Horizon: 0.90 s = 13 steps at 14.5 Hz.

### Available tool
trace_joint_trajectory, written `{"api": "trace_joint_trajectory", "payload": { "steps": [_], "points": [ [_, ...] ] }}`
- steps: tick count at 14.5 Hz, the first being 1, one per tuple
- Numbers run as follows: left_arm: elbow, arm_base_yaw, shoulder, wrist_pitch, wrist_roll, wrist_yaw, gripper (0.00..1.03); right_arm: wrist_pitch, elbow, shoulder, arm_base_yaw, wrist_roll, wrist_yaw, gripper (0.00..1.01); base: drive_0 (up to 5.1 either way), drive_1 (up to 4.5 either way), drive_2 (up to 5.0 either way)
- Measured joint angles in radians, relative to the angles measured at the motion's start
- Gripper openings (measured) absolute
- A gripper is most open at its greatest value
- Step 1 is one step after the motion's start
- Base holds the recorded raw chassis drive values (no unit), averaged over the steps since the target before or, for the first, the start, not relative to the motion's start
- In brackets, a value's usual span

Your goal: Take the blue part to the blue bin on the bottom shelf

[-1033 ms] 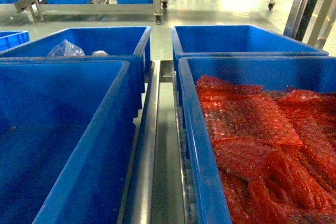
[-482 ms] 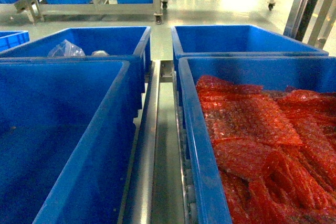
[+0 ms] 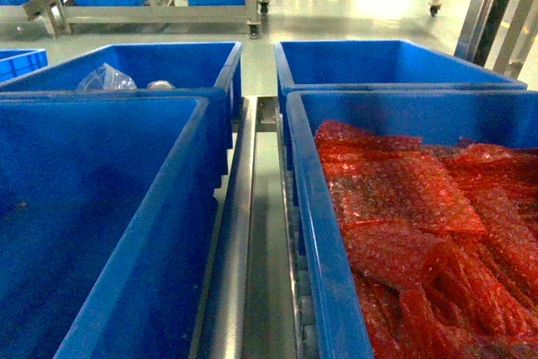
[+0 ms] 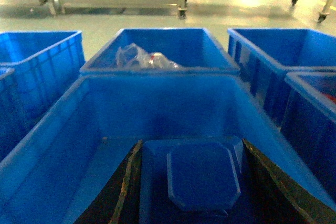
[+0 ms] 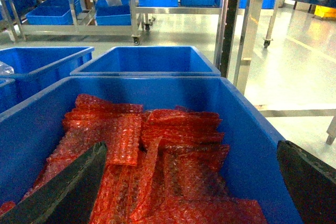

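**Four bins on the rack, blue part between the left fingers**

Four blue bins sit two by two on the bottom shelf (image 3: 252,233), whose steel centre rail runs between the columns, leaving a narrow gap with small rollers along its right edge. The near left bin (image 3: 92,208) is deep and bare inside in the head view; its right rim runs close along the rail. The near right bin (image 3: 307,208) is heaped with red bubble-wrap pouches (image 3: 403,199), piled high toward its far wall. Behind them the far left bin (image 3: 168,65) holds a clear plastic bag (image 3: 105,79); the far right bin (image 3: 378,60) shows only blue walls.

The left gripper (image 4: 191,182) hangs over the near left bin, fingers spread to either side of the blue part (image 4: 202,174) — an octagonal-faced block; whether they grip it I cannot tell. The right gripper (image 5: 189,182) hangs above the red pouches, fingers wide apart, holding nothing.
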Motion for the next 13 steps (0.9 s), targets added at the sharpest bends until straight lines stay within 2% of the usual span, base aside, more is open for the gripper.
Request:
{"api": "trace_joint_trajectory", "payload": {
  "steps": [3,4,5,6,9,12,13],
  "points": [
    [0.133,0.101,0.359,0.3,0.013,0.111,0.43,0.0,0.0,0.0,0.0,0.0,0.0,0.98,0.0,0.0,0.0],
    [0.16,0.116,0.462,0.354,0.011,0.112,0.49,0.0,0.0,0.0,0.0,0.0,0.0,0.98,0.0,0.0,0.0],
    [0.167,0.116,0.534,0.357,0.013,0.098,0.6,0.0,0.0,0.0,0.0,0.0,0.0,0.98,0.0,0.0,0.0],
    [0.163,0.107,0.54,0.312,0.013,0.102,0.71,0.0,0.0,0.0,0.0,0.0,0.0,0.98,0.0,0.0,0.0],
    [0.166,0.088,0.435,0.313,0.024,0.081,0.99,0.0,0.0,0.0,0.0,0.0,0.0,0.98,0.0,0.0,0.0],
    [0.166,0.09,0.463,0.298,0.026,0.078,0.98,0.0,0.0,0.0,0.0,0.0,0.0,0.98,0.0,0.0,0.0],
    [0.13,0.108,0.45,0.425,0.042,0.135,0.9,0.0,0.0,0.0,0.0,0.0,0.0,0.98,0.0,0.0,0.0]
  ]
}}
